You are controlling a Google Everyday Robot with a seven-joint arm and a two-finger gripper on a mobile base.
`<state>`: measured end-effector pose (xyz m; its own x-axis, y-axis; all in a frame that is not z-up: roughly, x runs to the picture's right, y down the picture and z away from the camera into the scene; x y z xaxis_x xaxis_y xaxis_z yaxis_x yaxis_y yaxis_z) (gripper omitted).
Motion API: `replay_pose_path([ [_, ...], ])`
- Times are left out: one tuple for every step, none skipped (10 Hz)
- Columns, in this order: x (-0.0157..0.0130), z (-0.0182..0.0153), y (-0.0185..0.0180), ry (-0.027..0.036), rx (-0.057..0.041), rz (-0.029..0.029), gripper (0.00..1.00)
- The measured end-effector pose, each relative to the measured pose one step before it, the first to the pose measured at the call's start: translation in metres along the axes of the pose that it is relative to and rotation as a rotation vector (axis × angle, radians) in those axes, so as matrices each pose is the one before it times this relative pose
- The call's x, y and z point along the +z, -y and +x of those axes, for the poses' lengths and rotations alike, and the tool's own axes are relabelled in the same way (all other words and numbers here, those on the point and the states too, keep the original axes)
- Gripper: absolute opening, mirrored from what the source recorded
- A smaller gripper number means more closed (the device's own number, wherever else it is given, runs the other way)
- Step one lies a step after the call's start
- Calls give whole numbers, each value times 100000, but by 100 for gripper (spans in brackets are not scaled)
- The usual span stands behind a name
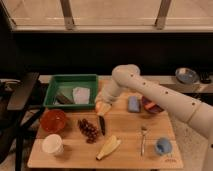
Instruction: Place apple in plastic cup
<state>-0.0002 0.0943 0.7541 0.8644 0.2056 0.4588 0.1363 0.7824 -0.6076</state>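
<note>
The apple (pixel 104 108), yellowish with a red blush, hangs well above the wooden board between the green tray and the grapes. My gripper (pixel 101 103) is shut on it, coming down from the white arm that reaches in from the right. The plastic cup (pixel 162 146), small and light blue, stands at the board's front right corner, far to the right of the apple and nearer the front edge.
A green tray (pixel 56 86) holds a cloth at the back left. An orange bowl (pixel 53 120), a cream cup (pixel 52 144), grapes (pixel 89 130), a knife (pixel 102 125), a banana (pixel 109 147) and a fork (pixel 143 140) lie on the board. A blue sponge (pixel 134 103) sits right of the gripper.
</note>
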Motion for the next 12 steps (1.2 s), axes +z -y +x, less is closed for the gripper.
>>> replay_pose_path([
  [-752, 1033, -217, -825, 1656, 205, 0],
  [0, -4, -31, -49, -28, -173, 0],
  [41, -89, 3, 35, -156, -84, 0],
  [-84, 173, -22, -22, 308, 163, 0],
  [26, -67, 29, 9, -104, -29, 0],
  [74, -80, -5, -12, -174, -143, 0],
  [-57, 74, 30, 4, 184, 133, 0],
  [-97, 231, -190, -513, 1635, 651, 0],
  [-448, 718, -287, -660, 3066, 1206, 0],
  [-696, 1172, -327, -806, 3406, 1349, 0],
  [-619, 1033, -213, -511, 2312, 920, 0],
  [-1343, 2605, -339, -704, 4987, 1620, 0],
])
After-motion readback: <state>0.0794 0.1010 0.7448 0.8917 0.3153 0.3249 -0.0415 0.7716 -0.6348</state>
